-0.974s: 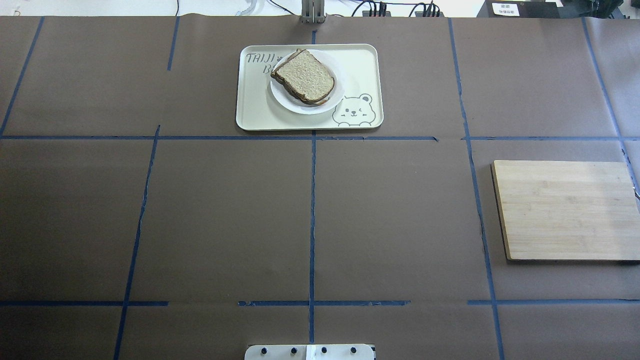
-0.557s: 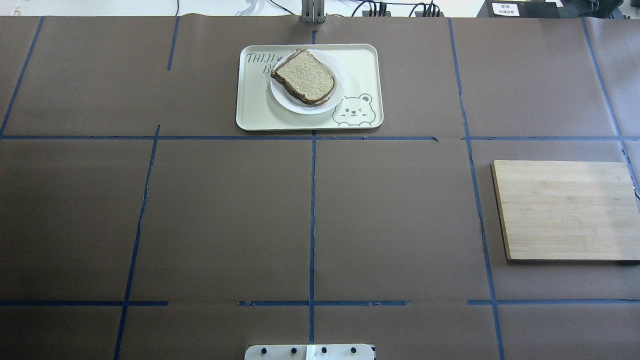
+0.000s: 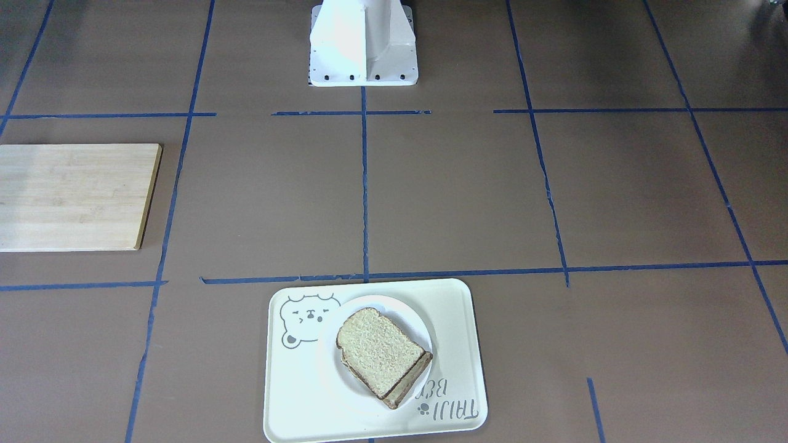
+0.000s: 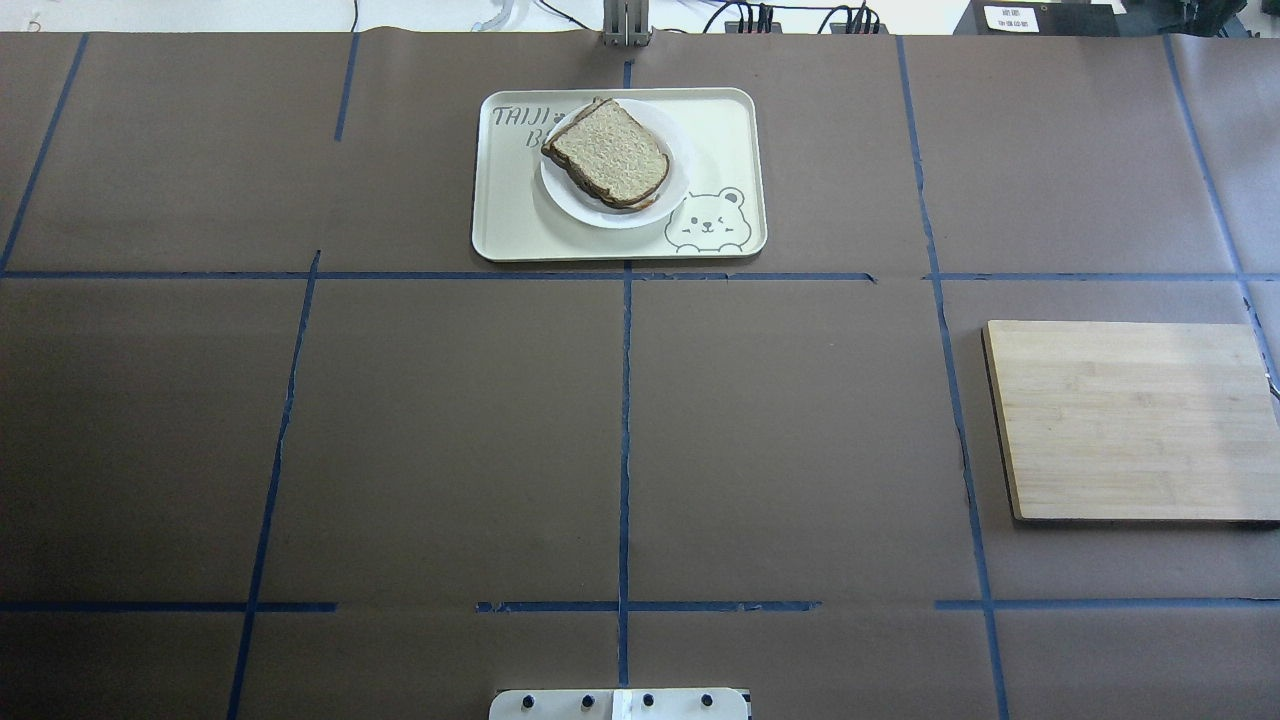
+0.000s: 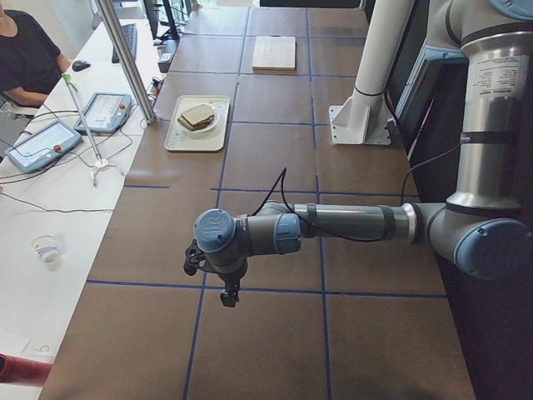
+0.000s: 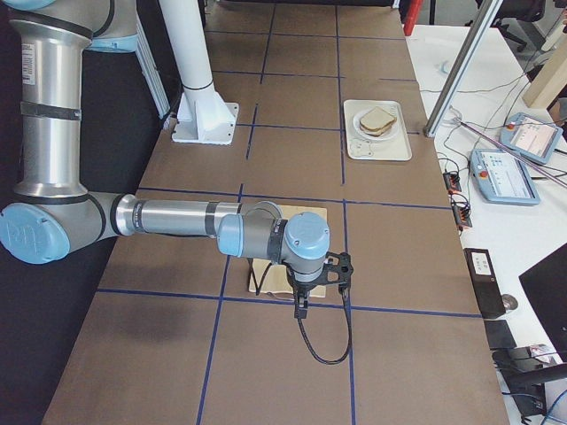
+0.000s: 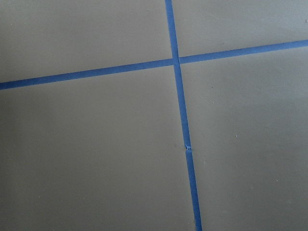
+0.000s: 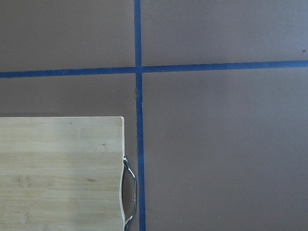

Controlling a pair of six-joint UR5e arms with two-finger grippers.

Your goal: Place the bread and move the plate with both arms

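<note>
The bread (image 4: 610, 150) lies on top of a second slice on the white plate (image 4: 630, 218), which sits on the cream bear tray (image 4: 510, 220) at the table's far middle. They also show in the front view: the bread (image 3: 378, 347), the plate (image 3: 357, 395) and the tray (image 3: 295, 394). My left gripper (image 5: 226, 298) hangs over bare table far to the left, seen only in the left side view. My right gripper (image 6: 301, 310) hangs by the cutting board, seen only in the right side view. Both are open. Both are far from the plate.
A wooden cutting board (image 4: 1130, 420) lies at the table's right side; its metal handle (image 8: 129, 192) shows in the right wrist view. The robot's white base (image 3: 363, 43) stands at the near middle. An operator (image 5: 25, 58) sits at a side desk.
</note>
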